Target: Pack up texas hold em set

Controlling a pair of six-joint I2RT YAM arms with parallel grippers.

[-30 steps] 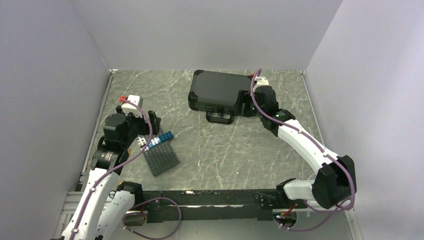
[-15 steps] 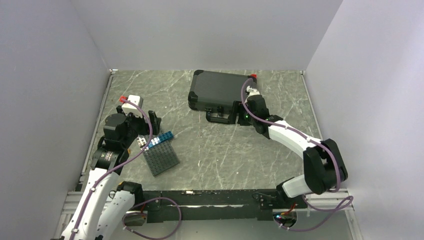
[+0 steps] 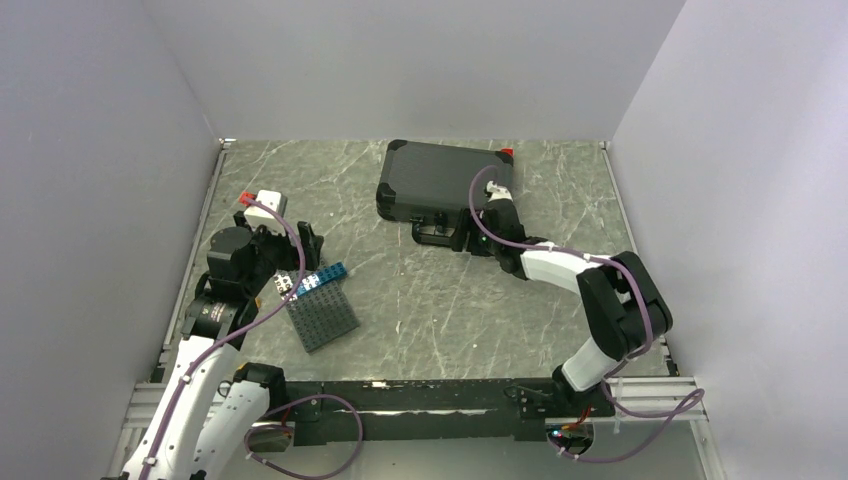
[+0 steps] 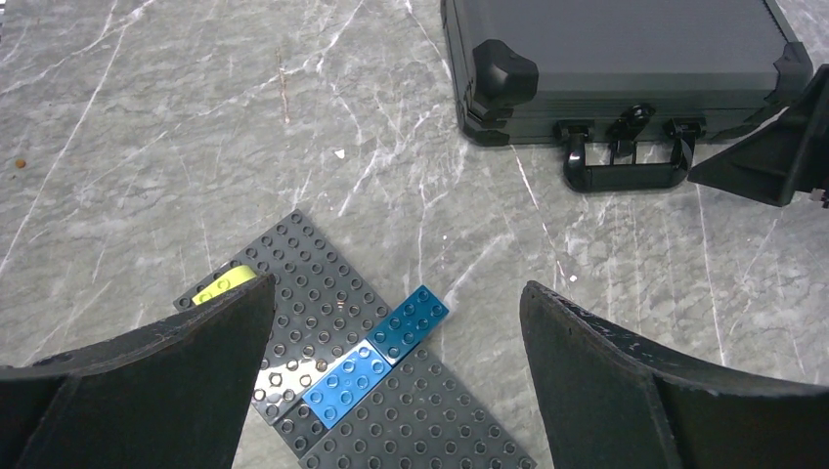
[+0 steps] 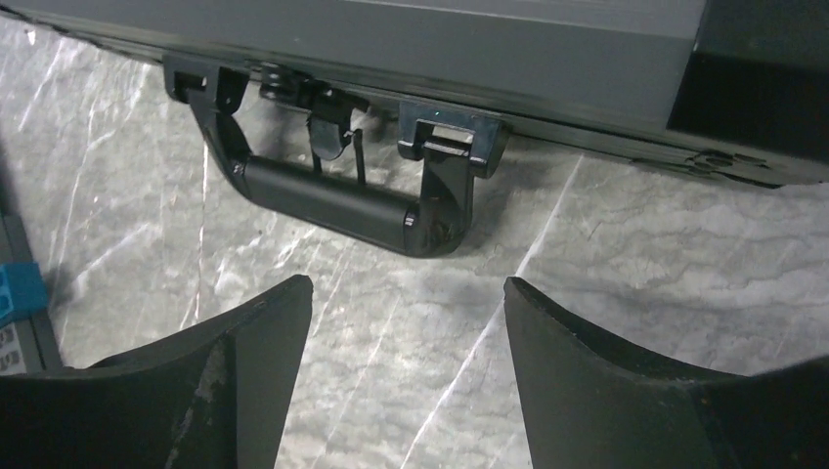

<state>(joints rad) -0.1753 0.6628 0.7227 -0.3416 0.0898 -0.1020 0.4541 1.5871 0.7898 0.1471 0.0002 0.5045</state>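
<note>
- Since the coming move hangs on the case, start with what carries it: the grey marble-patterned table (image 3: 450, 320) has the black rectangular hard case (image 3: 440, 178) lying flat and closed by its far edge, a little right of the middle. The case's long axis runs along that edge.
- Of the two arms, the right is much the nearer. It reaches to the case's near long side, while the left hangs by the table's left edge, well apart from the case.
- Over there, the dark grey studded building plate (image 3: 322, 315) with its blue bricks (image 4: 376, 354) lies under the left gripper (image 4: 396, 293), whose jaws stand wide with nothing between them.
- Out of the case's near side sticks the black carry handle (image 5: 327, 200), flat on the table, its bar parallel to the case's long axis.
- Just short of the handle sits the right gripper (image 5: 401, 293), low, with its jaws fairly wide, empty and touching nothing. The handle lies ahead of it toward the far edge, its bar a touch to the left.
- My guess is that it needs a short push forward.
</note>
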